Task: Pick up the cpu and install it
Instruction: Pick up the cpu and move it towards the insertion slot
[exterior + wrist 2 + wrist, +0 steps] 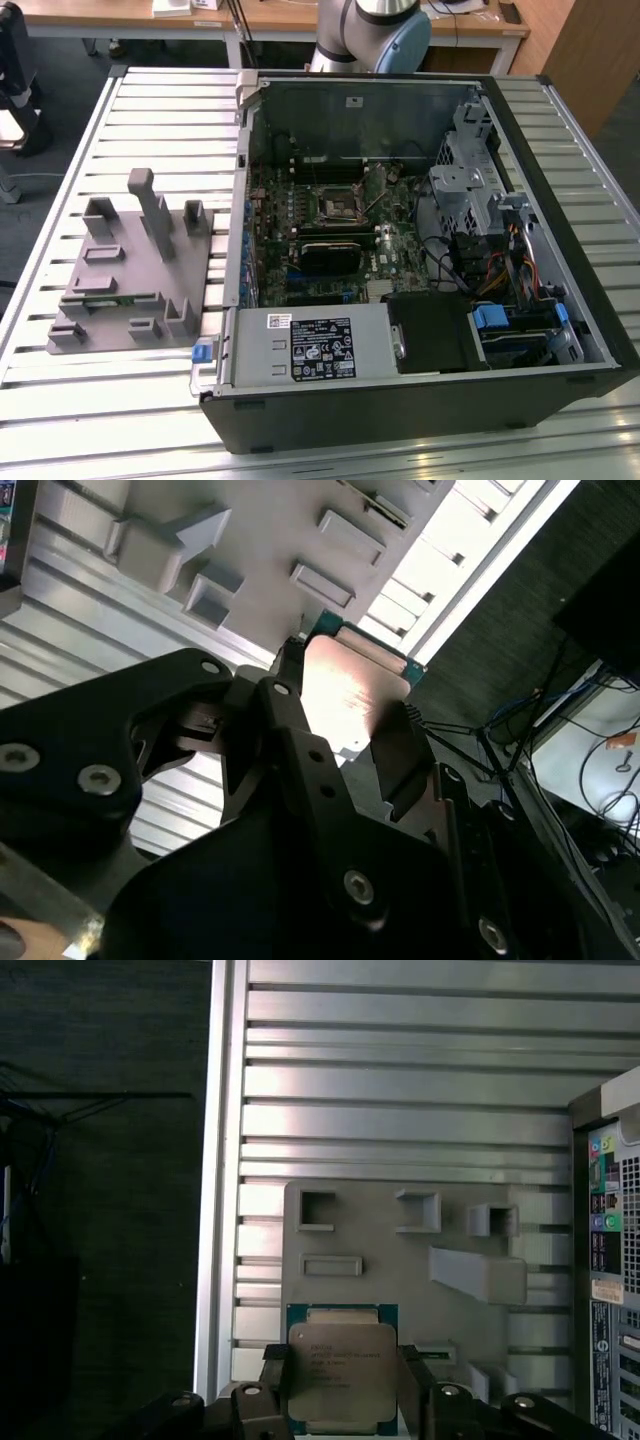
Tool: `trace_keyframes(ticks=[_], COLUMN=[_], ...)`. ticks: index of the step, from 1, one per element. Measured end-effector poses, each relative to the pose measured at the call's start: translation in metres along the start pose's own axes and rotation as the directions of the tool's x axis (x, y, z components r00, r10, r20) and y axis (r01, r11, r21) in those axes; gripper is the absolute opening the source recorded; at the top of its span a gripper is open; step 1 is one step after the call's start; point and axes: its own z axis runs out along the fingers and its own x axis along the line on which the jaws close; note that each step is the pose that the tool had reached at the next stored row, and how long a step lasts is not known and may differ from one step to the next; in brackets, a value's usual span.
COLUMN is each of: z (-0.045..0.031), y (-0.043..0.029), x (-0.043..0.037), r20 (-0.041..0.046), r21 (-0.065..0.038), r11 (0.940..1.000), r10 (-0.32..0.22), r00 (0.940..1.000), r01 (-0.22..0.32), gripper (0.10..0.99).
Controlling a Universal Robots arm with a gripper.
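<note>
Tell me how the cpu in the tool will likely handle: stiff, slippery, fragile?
The cpu looks thin, flat and rigid, so probably stiff and light. Its smooth metal top suggests it could slip from the tool, which pinches its edges.

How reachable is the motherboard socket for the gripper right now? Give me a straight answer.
Probably yes. The case lies open, with nothing over the socket in the exterior view. The gripper, holding the cpu, hangs above the grey tray.

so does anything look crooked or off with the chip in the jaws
Nothing stands out. The cpu sits square in the gripper, jaws shut on two opposite edges, over the grey fixture. No tilt or damage shows in either wrist view.
</note>
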Motion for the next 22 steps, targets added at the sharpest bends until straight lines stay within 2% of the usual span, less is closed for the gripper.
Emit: trace_keyframes(ticks=[3, 5, 22], z=[-0.0001, -0.0001, 0.0007], y=[-0.0001, -0.0002, -0.0009], x=[-0.0027, -0.0090, -0.0854], r20=[-0.0002, -0.0002, -0.0001], r21=[0.000, 0.000, 0.000], r11=[1.0000, 1.0000, 1.0000], r10=[0.000, 0.000, 0.000], r00=[1.0000, 1.0000, 1.0000], r01=[0.000, 0.000, 0.000], gripper=[0.522, 0.522, 0.522])
